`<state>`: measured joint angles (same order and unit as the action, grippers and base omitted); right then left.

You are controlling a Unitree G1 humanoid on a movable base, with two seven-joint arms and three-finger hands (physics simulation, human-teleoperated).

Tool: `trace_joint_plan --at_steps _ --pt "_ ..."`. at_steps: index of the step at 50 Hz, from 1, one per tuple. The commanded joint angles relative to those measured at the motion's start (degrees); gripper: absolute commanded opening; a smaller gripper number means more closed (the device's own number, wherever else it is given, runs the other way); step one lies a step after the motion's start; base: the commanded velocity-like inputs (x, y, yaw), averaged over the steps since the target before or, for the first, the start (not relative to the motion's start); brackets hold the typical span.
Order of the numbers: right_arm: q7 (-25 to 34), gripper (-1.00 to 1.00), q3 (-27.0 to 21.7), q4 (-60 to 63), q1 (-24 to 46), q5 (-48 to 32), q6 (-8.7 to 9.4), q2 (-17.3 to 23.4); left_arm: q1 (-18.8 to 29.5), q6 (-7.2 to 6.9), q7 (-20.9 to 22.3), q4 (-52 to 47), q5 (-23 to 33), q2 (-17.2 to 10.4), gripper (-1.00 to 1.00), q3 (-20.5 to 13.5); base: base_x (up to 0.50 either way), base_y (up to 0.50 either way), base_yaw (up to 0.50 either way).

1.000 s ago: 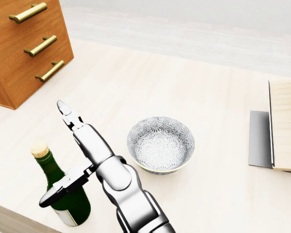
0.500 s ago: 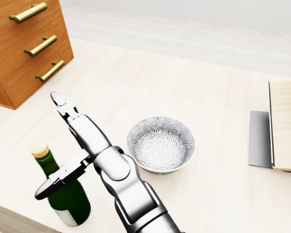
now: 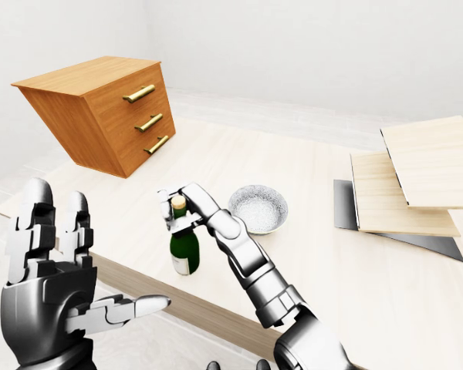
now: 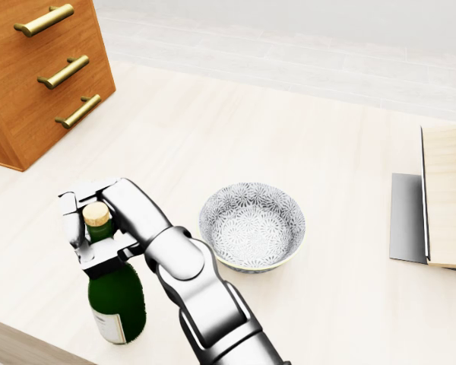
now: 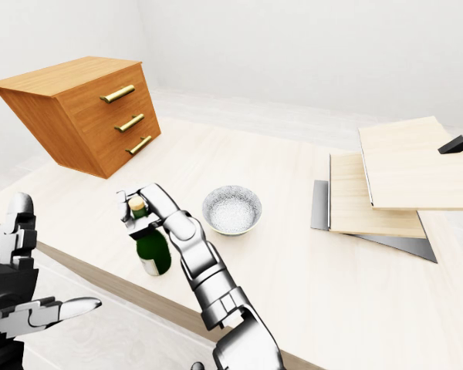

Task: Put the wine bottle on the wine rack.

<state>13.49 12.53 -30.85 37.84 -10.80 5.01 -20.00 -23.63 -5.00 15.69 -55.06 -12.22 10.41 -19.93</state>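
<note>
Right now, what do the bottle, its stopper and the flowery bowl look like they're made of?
The wine bottle looks like dark green glass: glossy, with light glinting off it. Its stopper looks like cork, tan and matte. The bowl seems to be glazed ceramic, white with a grey flower pattern and a pale rim. These are renders, so that's only a guess.

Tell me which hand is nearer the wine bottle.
Right. The right hand has its fingers curled round the neck of the wine bottle; the left hand hangs open, off the table edge.
</note>
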Motion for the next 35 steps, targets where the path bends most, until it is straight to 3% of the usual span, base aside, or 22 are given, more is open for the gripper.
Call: trace_joint_plan --at_steps 1,25,35 --pt "-1.86 -1.00 0.31 -0.12 -0.17 -0.40 -0.01 0.00 0.02 0.00 0.23 0.56 0.26 0.06 1.00 0.22 0.00 0.00 0.00" --pt "-2.33 -1.00 0.04 0.70 -0.97 0.70 -0.01 0.00 -0.13 0.00 -0.04 2.04 0.83 -0.15 1.00 1.32 0.00 0.00 0.00" --pt "-2.90 -1.00 0.87 6.38 -2.35 1.30 -0.01 0.00 -0.14 0.00 -0.04 3.35 0.78 -0.49 1.00 1.50 0.00 0.00 0.00"
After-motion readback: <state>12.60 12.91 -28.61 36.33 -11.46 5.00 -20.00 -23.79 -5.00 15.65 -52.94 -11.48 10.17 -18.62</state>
